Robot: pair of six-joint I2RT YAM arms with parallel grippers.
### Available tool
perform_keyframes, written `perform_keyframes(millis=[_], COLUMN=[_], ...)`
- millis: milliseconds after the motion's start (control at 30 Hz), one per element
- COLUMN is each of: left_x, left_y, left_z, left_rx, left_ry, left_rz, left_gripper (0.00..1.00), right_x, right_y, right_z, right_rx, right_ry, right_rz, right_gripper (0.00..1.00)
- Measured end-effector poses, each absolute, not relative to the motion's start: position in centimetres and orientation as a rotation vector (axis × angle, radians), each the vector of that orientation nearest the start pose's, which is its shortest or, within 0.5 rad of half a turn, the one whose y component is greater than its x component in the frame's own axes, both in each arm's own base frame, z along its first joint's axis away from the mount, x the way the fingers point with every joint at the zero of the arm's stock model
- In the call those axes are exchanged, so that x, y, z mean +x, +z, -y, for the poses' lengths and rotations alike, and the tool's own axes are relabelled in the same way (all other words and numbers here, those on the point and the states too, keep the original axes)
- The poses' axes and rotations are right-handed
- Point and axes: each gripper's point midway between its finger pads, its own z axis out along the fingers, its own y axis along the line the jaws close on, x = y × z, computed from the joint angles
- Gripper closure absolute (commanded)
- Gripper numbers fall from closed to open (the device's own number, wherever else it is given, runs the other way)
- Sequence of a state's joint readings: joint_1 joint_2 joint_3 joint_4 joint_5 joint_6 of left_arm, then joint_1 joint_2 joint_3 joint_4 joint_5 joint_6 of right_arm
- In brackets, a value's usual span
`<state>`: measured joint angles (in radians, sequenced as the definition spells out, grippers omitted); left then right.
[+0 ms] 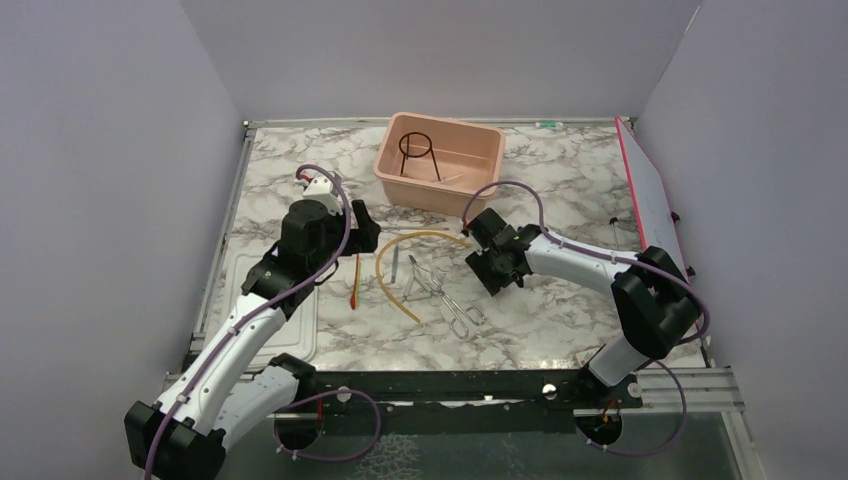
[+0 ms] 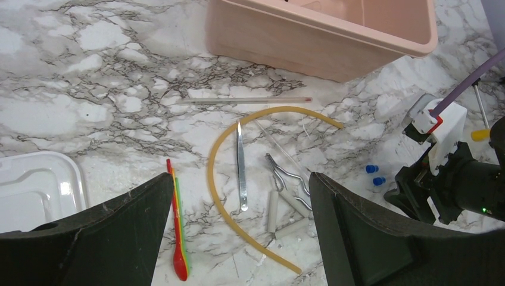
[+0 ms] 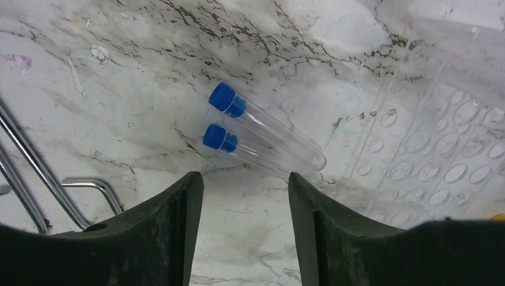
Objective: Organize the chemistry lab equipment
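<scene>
A black wire ring stand (image 1: 416, 150) stands inside the pink tub (image 1: 430, 190). On the marble lie a curved tan rubber tube (image 2: 220, 179), a silver spatula (image 2: 240, 167), metal tongs (image 2: 289, 179), a red-orange spoon (image 2: 177, 238) and a thin glass rod (image 2: 244, 100). My left gripper (image 2: 240, 176) hovers open above them, holding nothing. Two clear tubes with blue caps (image 3: 256, 128) lie side by side just beyond my right gripper (image 3: 244, 176), which is open and empty, low over the table (image 1: 490, 262).
A flat white lid (image 1: 255, 300) lies at the near left. A clear perforated rack (image 3: 440, 161) sits to the right of the capped tubes. A white board with a red edge (image 1: 655, 200) leans at the right wall.
</scene>
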<state>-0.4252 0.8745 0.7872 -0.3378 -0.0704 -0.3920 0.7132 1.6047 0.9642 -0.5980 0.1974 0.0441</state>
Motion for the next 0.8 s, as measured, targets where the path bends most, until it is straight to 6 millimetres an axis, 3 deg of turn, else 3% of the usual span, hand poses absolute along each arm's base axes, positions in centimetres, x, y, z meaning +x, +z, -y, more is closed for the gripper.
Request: perform_keyframes(millis=[367, 667, 800], left_x=[28.4, 28.4, 28.4], left_y=[21.1, 21.1, 21.1], left_z=[13.3, 13.4, 13.4], left_rx=[-0.009, -0.006, -0.005], left_ry=[-0.454, -0.460, -0.463], left_rz=[-2.044, -2.045, -2.045], left_gripper=[0.13, 0.13, 0.13], right_x=[26.3, 25.7, 25.4], right_y=[3.6, 2.7, 2.2], right_z=[-18.2, -19.1, -19.2], right_rx=[-1.023, -1.109, -1.136], right_ry=[-0.064, 0.013, 0.031], right_rz=[-2.510, -2.515, -2.524], right_gripper=[0.55, 0.57, 0.63])
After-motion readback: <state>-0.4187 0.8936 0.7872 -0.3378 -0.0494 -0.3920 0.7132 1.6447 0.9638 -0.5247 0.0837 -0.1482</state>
